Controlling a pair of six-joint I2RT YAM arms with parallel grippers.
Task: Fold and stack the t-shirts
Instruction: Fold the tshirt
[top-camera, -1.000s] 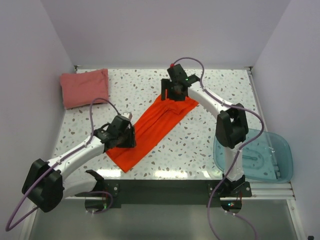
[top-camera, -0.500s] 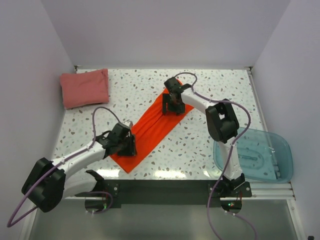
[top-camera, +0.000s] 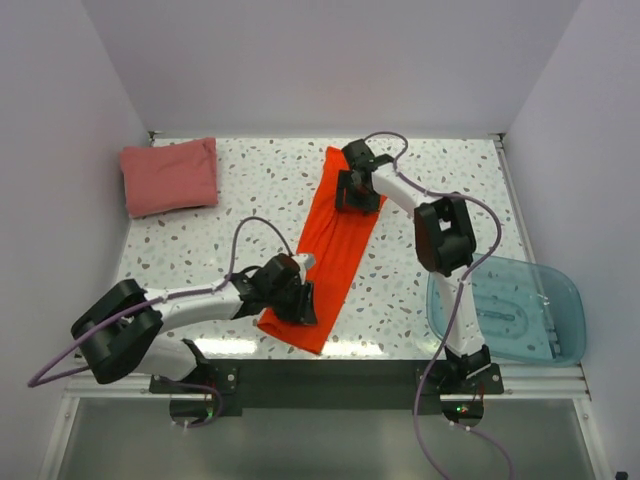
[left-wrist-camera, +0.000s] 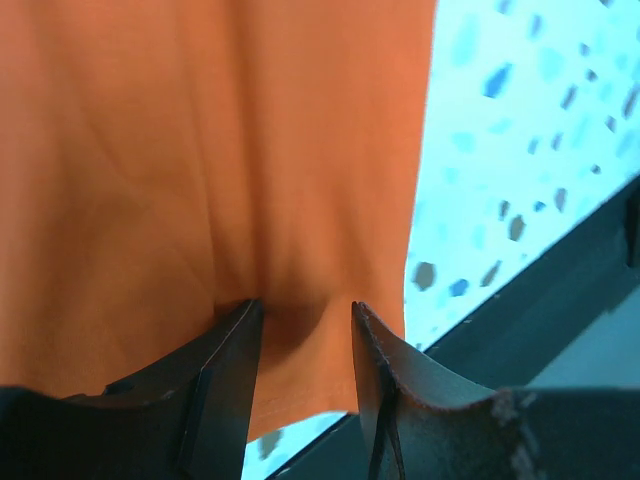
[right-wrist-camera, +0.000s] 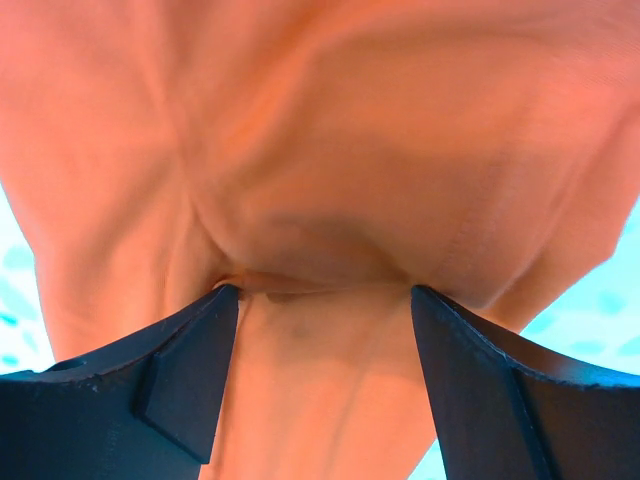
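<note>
Waiting folded and unmoved in the far left corner, the pink shirt (top-camera: 170, 176) marks where the stack will go. The left gripper (top-camera: 298, 300) has swung rightward along the near edge of the table (top-camera: 450, 170) and is pressed, part open, on the near end of the orange shirt (top-camera: 338, 235), with cloth puckering between its fingers. That shirt, which slanted from near left to far right a second ago, now runs as a narrow strip almost straight from the near edge to the far middle. The right gripper (top-camera: 357, 190), drawn farther back, rests open on the cloth at the far end. At right, the tub (top-camera: 520, 310) stands well apart. Squared and stretched, the strip looks ready for a crosswise fold, and stacking is not yet begun.
</note>
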